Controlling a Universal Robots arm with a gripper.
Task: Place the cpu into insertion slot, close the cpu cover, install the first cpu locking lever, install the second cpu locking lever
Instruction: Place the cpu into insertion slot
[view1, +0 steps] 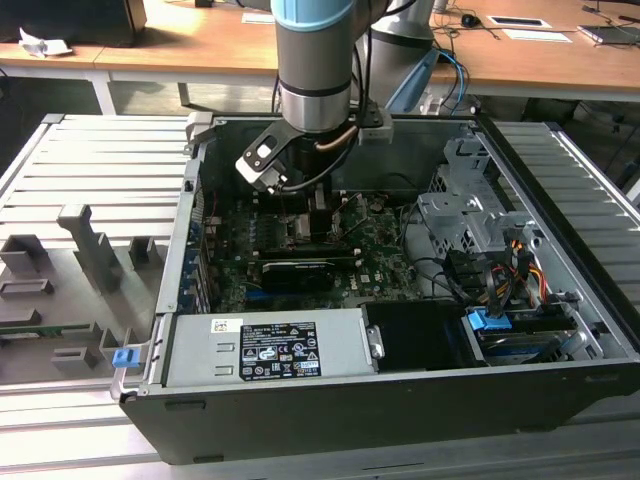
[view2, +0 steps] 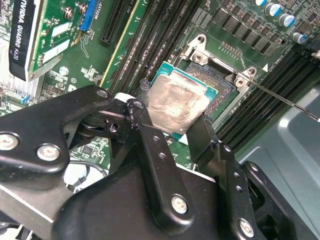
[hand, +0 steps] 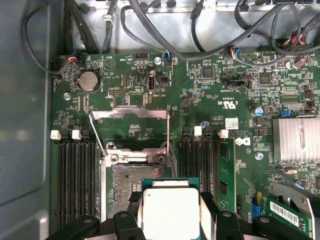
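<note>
- Closest to the lens in both wrist views was the gripper (view2: 174, 107) (hand: 171, 216), all black linkage bars and bolts.
- The claw was clamped narrow on the cpu (view2: 177, 102) (hand: 170, 212), one finger on each of two opposite edges, silvery metal face towards the cameras, green rim peeking out around it.
- The chip wasn't seated. In the first wrist view it overlapped the near edge of the insertion slot (hand: 125, 182), and most of the dark socket centre was uncovered. Couldn't tell if it touched the frame.
- In the second wrist view the insertion slot (view2: 220, 75) sat just beyond the chip, silvery frame with screws around it.
- The cpu cover (hand: 130, 112) was flipped open, standing up at the far side of the socket, with green motherboard (hand: 220, 90) showing through its window.
- A thin metal rod (view2: 285, 102) stuck out from the socket corner, over the black memory slots (view2: 272, 80).
- Around it: a coin battery (hand: 89, 80), a finned heatsink (hand: 297, 140), and a black graphics card (view2: 22, 35).
- In the exterior view the arm (view1: 313, 70) reached down into the open computer case (view1: 560, 400).
</note>
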